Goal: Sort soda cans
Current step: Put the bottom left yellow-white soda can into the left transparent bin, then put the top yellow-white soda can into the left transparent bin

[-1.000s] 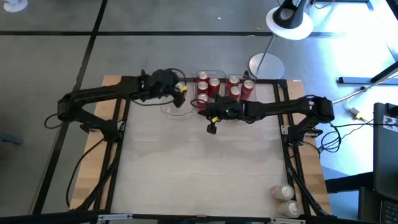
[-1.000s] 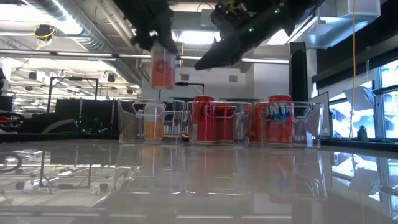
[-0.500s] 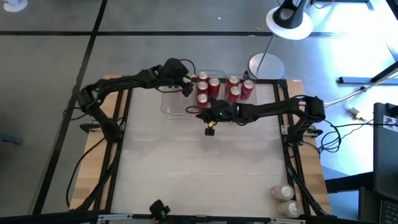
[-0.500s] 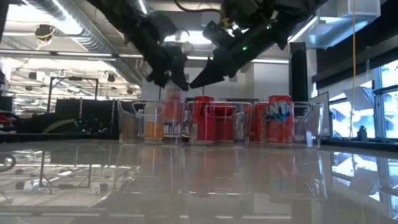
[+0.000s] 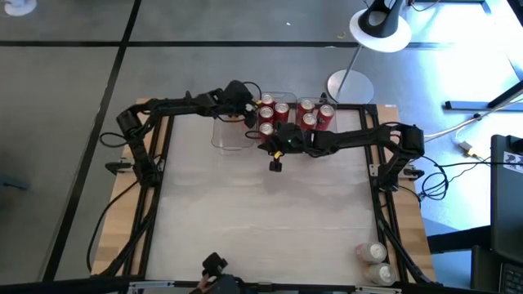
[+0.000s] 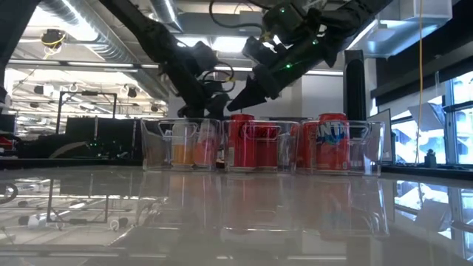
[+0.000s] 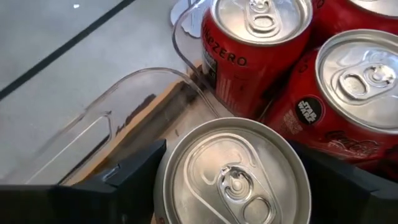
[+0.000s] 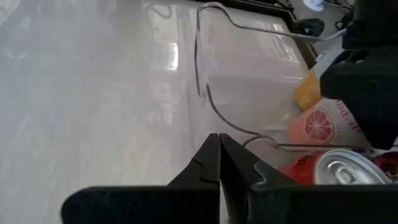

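Pale orange and pink, with a grapefruit slice printed on its side, a soda can (image 8: 318, 127) is gripped by the left gripper (image 5: 248, 117) and has been lowered into the left clear bin (image 5: 226, 145), next to an orange can (image 6: 182, 152) already standing there. In the left wrist view its silver top (image 7: 236, 177) is seen between the two dark fingers (image 7: 127, 174), which are clamped on its sides; it cannot be told whether it rests on the bin floor yet. Just beyond the fingertips stands the middle bin (image 7: 186, 34), packed with red cans (image 7: 258, 46). Past that, a third bin (image 5: 319, 104) is filled with more red cans.

The right gripper (image 5: 276, 155) is held clenched and empty above the near edge of the bins, just beside the left one.

The sorting appears well advanced: most cans are already in bins by colour. Two pale cans (image 5: 374, 263) are still lying at the near right corner of the table (image 5: 261, 220), well apart from both grippers, so those seem to be left.

"ZERO" is readable on one red can, a "STAR WARS" badge (image 7: 308, 109) on another, and part of a "Fanta" logo (image 6: 332, 134) on a can in the right bin.
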`<action>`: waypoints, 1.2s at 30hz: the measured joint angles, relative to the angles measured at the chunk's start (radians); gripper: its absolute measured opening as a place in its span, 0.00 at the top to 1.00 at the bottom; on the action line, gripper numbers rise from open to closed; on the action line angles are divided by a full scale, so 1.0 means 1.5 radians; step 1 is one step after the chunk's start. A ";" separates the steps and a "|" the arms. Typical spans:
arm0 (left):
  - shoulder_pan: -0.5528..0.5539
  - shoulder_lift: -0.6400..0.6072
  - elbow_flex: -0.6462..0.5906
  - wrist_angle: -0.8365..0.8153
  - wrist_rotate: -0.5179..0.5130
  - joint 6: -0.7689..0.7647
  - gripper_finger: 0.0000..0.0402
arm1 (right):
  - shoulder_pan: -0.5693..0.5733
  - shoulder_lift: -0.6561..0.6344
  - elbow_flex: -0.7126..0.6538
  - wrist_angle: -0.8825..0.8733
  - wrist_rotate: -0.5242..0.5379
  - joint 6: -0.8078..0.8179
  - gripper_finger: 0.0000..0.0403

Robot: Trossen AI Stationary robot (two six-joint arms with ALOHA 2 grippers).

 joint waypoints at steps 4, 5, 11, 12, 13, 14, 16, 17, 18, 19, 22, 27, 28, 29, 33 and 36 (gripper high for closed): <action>0.000 -0.001 -0.001 0.003 -0.011 0.013 0.19 | 0.002 0.000 0.000 -0.001 -0.009 0.000 0.99; -0.001 -0.001 -0.001 0.002 -0.012 0.013 0.18 | 0.002 0.000 0.000 -0.001 -0.015 0.000 0.99; -0.006 -0.013 0.005 -0.041 -0.013 0.028 0.14 | 0.002 0.000 0.000 -0.004 -0.017 0.003 0.99; -0.006 -0.017 0.009 -0.049 -0.012 0.031 0.14 | 0.002 0.000 0.000 -0.004 -0.017 0.003 0.99; -0.006 -0.025 0.011 -0.059 -0.014 0.031 0.14 | 0.002 0.000 0.000 -0.004 -0.017 0.003 0.99; -0.005 -0.034 0.012 -0.069 -0.020 0.034 0.14 | 0.002 0.000 0.000 -0.004 -0.017 0.004 0.99; -0.005 -0.058 0.013 -0.073 -0.036 0.043 0.14 | 0.002 0.000 0.000 -0.005 -0.017 0.008 0.99; -0.005 -0.069 0.013 -0.070 -0.048 0.052 0.14 | 0.002 0.000 0.000 -0.005 -0.017 0.011 0.99; -0.005 -0.081 0.013 -0.065 -0.059 0.063 0.13 | 0.002 0.000 0.000 -0.005 -0.017 0.014 0.99; -0.005 -0.091 0.013 -0.058 -0.070 0.076 0.13 | 0.002 0.000 0.000 -0.006 -0.017 0.015 0.99; -0.006 -0.129 0.013 -0.044 -0.082 0.095 0.13 | 0.002 0.000 0.000 -0.006 -0.009 0.018 0.99; -0.023 -0.198 0.013 -0.064 -0.084 0.094 0.13 | 0.002 0.000 0.000 -0.003 0.007 0.018 0.99; -0.031 -0.210 0.013 -0.065 -0.084 0.093 0.13 | 0.002 0.000 0.000 -0.003 0.007 0.018 0.99; -0.040 -0.223 0.011 -0.065 -0.084 0.091 0.13 | 0.002 0.000 0.000 -0.003 0.007 0.018 0.99; -0.086 -0.265 0.009 -0.092 -0.083 0.079 0.13 | 0.002 0.000 0.000 0.004 0.004 0.018 0.99; -0.124 -0.285 0.008 -0.130 -0.082 0.064 0.13 | 0.003 -0.005 0.001 0.025 0.031 0.025 0.99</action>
